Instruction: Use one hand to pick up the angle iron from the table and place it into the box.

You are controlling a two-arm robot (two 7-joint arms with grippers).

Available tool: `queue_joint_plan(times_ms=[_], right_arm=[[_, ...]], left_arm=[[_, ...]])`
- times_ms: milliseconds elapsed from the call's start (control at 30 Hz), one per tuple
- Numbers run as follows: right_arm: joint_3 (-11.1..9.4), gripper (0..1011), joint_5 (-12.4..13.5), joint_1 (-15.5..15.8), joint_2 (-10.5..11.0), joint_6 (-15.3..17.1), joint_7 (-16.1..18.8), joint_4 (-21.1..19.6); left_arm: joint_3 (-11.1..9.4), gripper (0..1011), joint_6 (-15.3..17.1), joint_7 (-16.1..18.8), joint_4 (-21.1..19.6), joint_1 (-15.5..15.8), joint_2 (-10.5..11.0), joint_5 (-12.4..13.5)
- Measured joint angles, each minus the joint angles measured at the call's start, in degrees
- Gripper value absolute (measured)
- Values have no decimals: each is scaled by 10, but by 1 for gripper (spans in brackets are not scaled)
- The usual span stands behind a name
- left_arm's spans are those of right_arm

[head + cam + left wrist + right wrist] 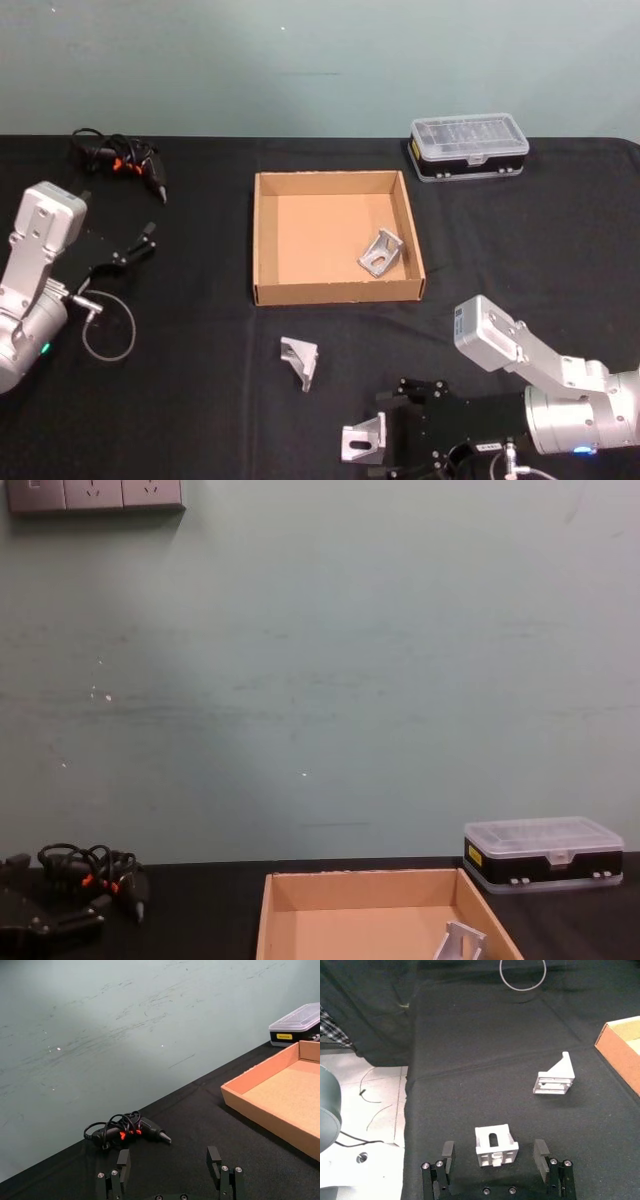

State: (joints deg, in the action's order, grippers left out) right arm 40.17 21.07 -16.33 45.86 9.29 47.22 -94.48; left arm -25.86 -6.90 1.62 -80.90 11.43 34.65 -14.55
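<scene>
Right gripper (378, 438) low over the near edge of the surface (200, 400), fingers (448, 1153) spread. An angle iron (495, 1146) stands on the surface between them. We see a gap on each side of it, so there is no contact and nothing is pinched.

A second angle iron (300, 361) lies on the surface between this gripper and the box (330, 294), apart from both. In the right wrist view it (554, 1079) sits beyond the first, short of the box corner (620, 1052).

The box sits mid-surface. A third angle iron (381, 252) lies inside it, at the right wall near the front right corner; the chest view shows it (462, 942) there as well.

The plastic case (468, 146) is behind the box, to the right, and apart from it.

Left gripper (169, 1158) at the far left, fingers (123, 1158) spread and holding nothing, just above the surface. The cable bundle (125, 1130) lies beyond it, near the back edge.
</scene>
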Motion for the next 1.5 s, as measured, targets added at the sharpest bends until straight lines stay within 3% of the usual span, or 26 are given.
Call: queue_joint_plan(times_ms=[267, 667, 800, 1100, 1367, 1500], right_arm=[[1, 964, -4, 0, -6, 2, -11, 4], [-3, 650, 3, 4, -9, 4, -15, 6], [-4, 487, 6, 6, -9, 4, -16, 6], [-9, 468, 12, 12, -8, 3, -19, 3], [-39, 468, 36, 25, -1, -1, -46, -19], [-80, 468, 59, 37, -5, 1, -96, -36]], left_arm=[[0, 1000, 0, 0, 0, 0, 0, 0], [0, 1000, 0, 0, 0, 0, 0, 0], [0, 1000, 0, 0, 0, 0, 0, 0], [0, 1000, 0, 0, 0, 0, 0, 0], [0, 1000, 0, 0, 0, 0, 0, 0], [0, 1000, 0, 0, 0, 0, 0, 0]])
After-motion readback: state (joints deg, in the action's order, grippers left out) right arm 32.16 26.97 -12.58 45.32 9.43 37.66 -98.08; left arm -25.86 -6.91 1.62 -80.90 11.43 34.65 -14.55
